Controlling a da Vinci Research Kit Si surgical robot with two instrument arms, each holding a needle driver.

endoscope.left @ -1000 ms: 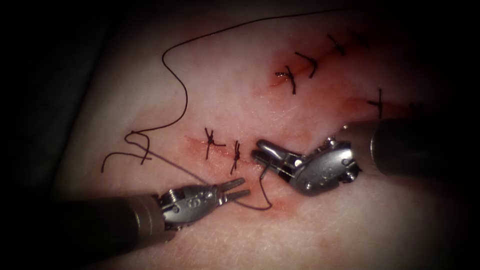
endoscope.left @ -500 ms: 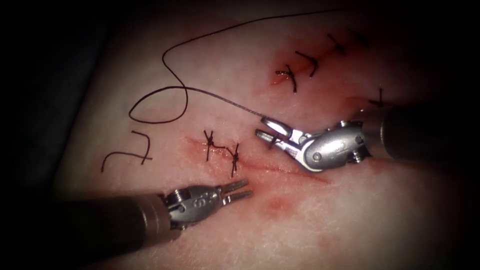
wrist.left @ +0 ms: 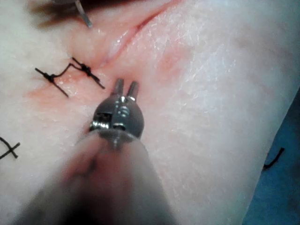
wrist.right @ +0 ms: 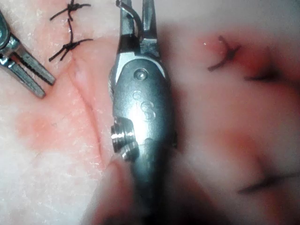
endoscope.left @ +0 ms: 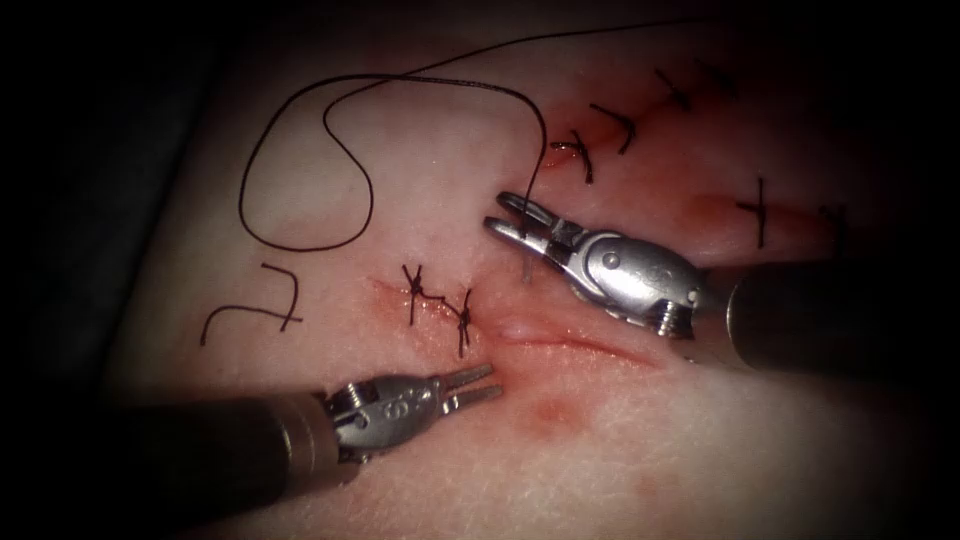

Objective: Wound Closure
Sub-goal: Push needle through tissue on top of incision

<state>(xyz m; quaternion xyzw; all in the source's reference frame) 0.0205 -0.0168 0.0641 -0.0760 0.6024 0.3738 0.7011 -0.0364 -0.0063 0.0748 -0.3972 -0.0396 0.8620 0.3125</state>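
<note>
Dark thread leaves your right gripper, climbs toward the far edge of the tissue, and sweeps round in a wide loop over the tissue's left part. That gripper is clamped on the needle, and your right wrist view shows the curved steel crossing between the two jaws of the right gripper. A short grey length of the needle hangs below the jaws toward the tissue, on the far side of the cut. You cannot tell where along its curve it is held, nor whether its end touches the tissue; in the left wrist view that end seems to stand just off the tissue.

Your left gripper hovers on the near side of the cut, beside the left end of its open stretch. Its jaws are a narrow gap apart and hold nothing, as your left wrist view also shows.

Two stitches close the cut at its left end, touching each other by a short run of thread. Right of them the cut lies open, its lips slightly raised. More stitches sit near the tissue's far right corner. A cut end of thread lies loose toward the left edge, and red fluid stains the tissue just near of the cut
</note>
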